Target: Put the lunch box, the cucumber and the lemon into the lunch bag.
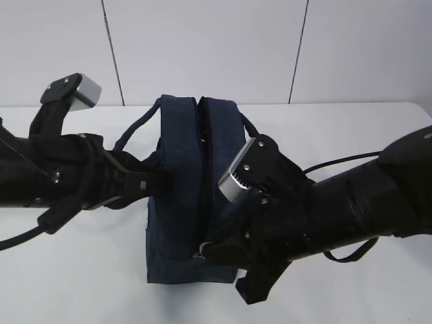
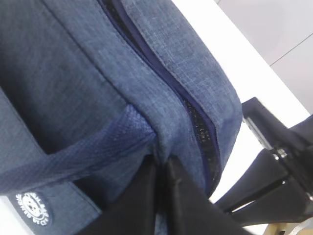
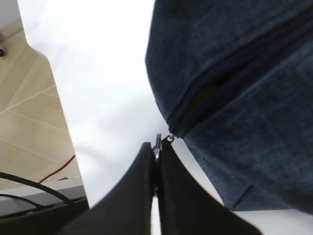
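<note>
With right hand (image 3: 155, 169) pinched on zipper pull (image 3: 157, 143) and left hand (image 2: 160, 181) clamping bag fabric, pull steadily toward 12 o'clock along lunch bag (image 1: 182, 202).

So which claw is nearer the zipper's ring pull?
Right. The right claw is shut on the ring pull at the lunch bag's near end; the left claw pinches the bag's side by a handle.

A lab-like test room: a bare white table (image 1: 81, 283) before plain white wall panels (image 1: 202, 47), pale wood-look flooring (image 3: 29, 127) with loose cables (image 3: 34, 188).
</note>
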Controlling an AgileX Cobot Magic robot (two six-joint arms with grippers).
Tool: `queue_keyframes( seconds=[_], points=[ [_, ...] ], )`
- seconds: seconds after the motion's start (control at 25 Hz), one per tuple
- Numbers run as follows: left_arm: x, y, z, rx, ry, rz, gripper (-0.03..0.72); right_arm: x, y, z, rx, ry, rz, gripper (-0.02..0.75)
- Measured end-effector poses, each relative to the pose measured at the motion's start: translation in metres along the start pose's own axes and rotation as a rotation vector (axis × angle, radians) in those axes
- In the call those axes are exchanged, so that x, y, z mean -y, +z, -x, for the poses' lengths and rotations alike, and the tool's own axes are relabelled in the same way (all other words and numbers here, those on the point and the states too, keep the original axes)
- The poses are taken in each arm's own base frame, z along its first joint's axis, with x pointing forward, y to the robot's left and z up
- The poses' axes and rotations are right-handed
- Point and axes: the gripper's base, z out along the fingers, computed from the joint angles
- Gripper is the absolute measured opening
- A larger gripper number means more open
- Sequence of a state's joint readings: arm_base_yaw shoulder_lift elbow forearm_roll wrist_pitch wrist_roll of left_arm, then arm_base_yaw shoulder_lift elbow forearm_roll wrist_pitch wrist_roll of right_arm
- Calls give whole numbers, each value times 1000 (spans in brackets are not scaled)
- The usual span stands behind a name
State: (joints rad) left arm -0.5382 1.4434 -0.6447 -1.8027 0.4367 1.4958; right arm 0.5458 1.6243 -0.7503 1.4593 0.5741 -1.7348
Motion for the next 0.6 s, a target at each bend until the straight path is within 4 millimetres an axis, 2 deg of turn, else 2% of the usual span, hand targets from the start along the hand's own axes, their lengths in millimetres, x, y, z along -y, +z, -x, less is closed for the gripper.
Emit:
queue_keyframes(
  seconds=[0.6],
  points=[
    [0, 0, 0, 1, -2, 2, 1, -7, -13, 8, 32, -8, 4, -13]
  ],
)
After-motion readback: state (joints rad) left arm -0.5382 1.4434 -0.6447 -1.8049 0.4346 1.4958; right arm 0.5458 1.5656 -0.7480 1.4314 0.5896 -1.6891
